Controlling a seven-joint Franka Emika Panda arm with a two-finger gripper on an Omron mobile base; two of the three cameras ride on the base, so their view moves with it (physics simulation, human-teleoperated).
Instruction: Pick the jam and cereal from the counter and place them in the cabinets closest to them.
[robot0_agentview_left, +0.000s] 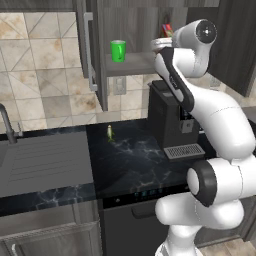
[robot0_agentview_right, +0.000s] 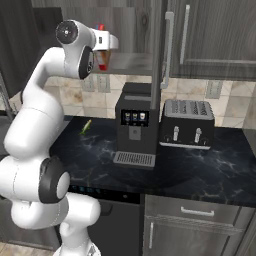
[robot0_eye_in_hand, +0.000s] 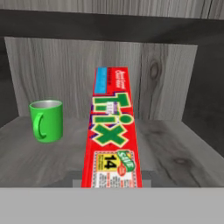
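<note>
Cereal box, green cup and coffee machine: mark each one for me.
cereal box (robot0_eye_in_hand: 111, 135), hand view, on the big printed letters of its red face.
green cup (robot0_agentview_left: 118, 51), left base view, middle of its side wall.
coffee machine (robot0_agentview_right: 134, 127), right base view, on its dark front below the small screen.

The cereal (robot0_eye_in_hand: 111, 131) is a long red box with green and yellow print, a blue patch near its far end. It runs straight out from my fingers, narrow face toward me, into the open cabinet (robot0_eye_in_hand: 175, 87) with its grey wood-grain back. It sits above the grey shelf board (robot0_eye_in_hand: 183, 153). Below lies the black veined counter (robot0_agentview_left: 135, 160).
</note>
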